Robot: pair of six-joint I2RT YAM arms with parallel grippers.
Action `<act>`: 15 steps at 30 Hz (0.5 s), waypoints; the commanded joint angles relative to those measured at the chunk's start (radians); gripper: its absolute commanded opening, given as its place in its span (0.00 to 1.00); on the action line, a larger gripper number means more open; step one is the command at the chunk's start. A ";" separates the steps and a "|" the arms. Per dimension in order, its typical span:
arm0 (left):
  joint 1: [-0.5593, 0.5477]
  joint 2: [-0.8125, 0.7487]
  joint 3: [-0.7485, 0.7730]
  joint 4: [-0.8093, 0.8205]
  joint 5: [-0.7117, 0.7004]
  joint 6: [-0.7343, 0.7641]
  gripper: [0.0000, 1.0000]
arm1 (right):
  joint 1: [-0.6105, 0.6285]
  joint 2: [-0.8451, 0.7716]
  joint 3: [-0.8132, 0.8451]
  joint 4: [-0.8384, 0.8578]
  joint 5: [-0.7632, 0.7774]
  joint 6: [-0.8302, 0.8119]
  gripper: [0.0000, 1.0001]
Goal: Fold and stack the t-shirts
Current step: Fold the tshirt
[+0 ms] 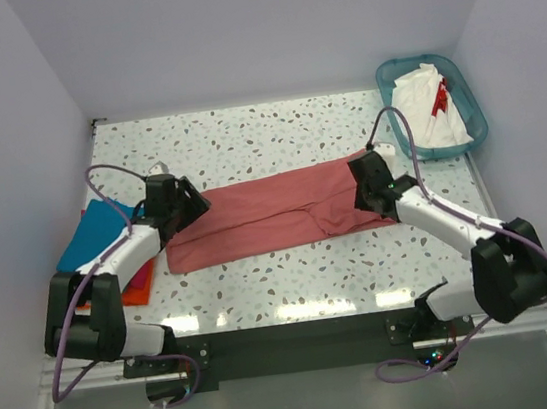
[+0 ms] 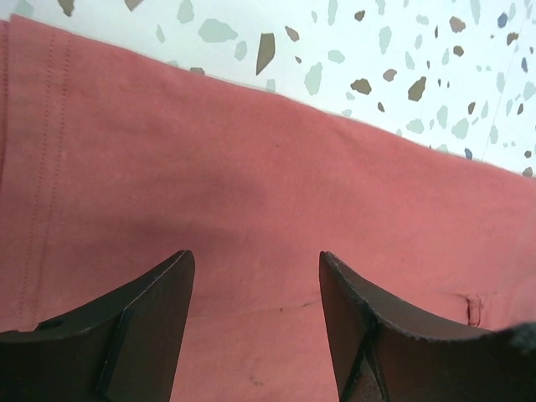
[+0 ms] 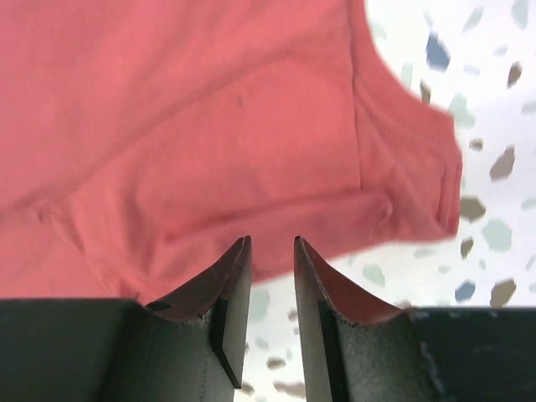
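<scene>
Salmon-red t-shirt (image 1: 265,216), left fingers (image 2: 142,335) spread wide above it, right fingers (image 3: 228,306) narrowly parted, empty

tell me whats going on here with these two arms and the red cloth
Two robot arms are working on a salmon-red t-shirt, laid as a long folded strip across the speckled table. The left gripper hovers open over its left end. The right gripper sits at the right end, jaws narrowly parted, holding nothing. A white shirt lies in the teal basket; a teal blue shirt and an orange shirt sit by the left arm.
</scene>
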 commanded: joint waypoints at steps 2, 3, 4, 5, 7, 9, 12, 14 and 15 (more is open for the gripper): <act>-0.035 0.061 0.069 -0.001 0.015 0.046 0.66 | -0.124 0.199 0.175 0.052 -0.027 -0.042 0.33; -0.044 0.069 0.072 -0.004 0.012 0.053 0.66 | -0.139 0.239 0.231 0.049 -0.045 -0.047 0.34; -0.061 0.084 0.082 -0.009 -0.004 0.058 0.66 | -0.153 0.276 0.256 0.040 -0.057 -0.047 0.34; -0.070 0.093 0.089 -0.032 -0.020 0.061 0.66 | -0.170 0.313 0.275 0.038 -0.069 -0.044 0.35; -0.099 0.115 0.104 -0.052 -0.080 0.070 0.66 | -0.179 0.383 0.305 0.052 -0.101 -0.039 0.37; -0.115 0.142 0.115 -0.086 -0.116 0.069 0.66 | -0.182 0.454 0.345 0.041 -0.106 -0.039 0.38; -0.154 0.169 0.112 -0.118 -0.194 0.047 0.64 | -0.187 0.523 0.402 0.032 -0.108 -0.044 0.39; -0.184 0.196 0.107 -0.133 -0.243 0.038 0.61 | -0.196 0.581 0.429 0.029 -0.115 -0.044 0.38; -0.190 0.207 0.107 -0.139 -0.257 0.029 0.60 | -0.198 0.601 0.471 0.023 -0.121 -0.045 0.39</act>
